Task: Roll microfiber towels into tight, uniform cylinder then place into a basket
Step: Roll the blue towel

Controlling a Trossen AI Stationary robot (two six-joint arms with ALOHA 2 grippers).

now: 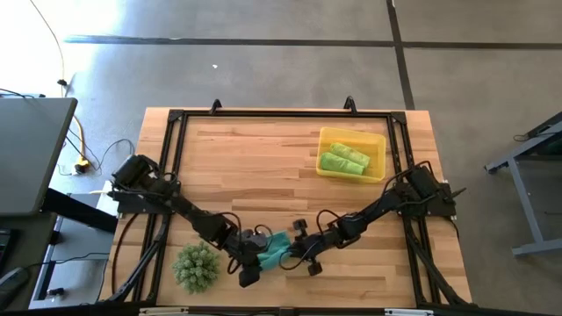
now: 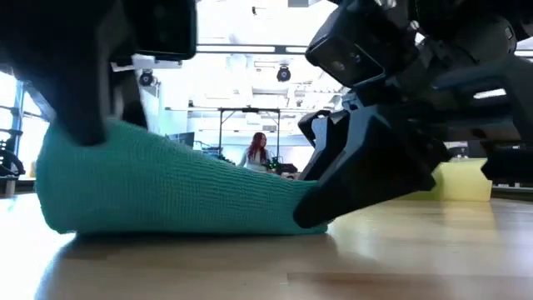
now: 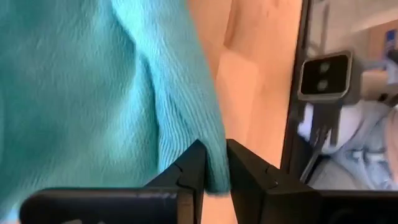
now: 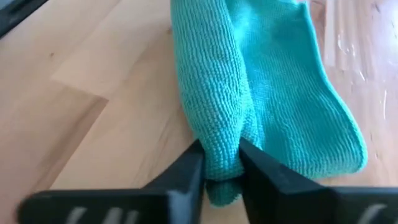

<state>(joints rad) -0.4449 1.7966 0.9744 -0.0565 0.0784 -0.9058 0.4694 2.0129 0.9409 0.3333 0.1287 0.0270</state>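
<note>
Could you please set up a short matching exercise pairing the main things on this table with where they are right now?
Things:
1. teal towel
2. two lime-green rolled towels
3. spiky green plant

Places:
A. inside the yellow basket
B. on the table's near edge, beside the left arm
C. pinched between the left end effector and the right end effector

Pairs: 1-C, 2-A, 3-B

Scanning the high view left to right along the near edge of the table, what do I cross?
Spiky green plant → left gripper → teal towel → right gripper.
</note>
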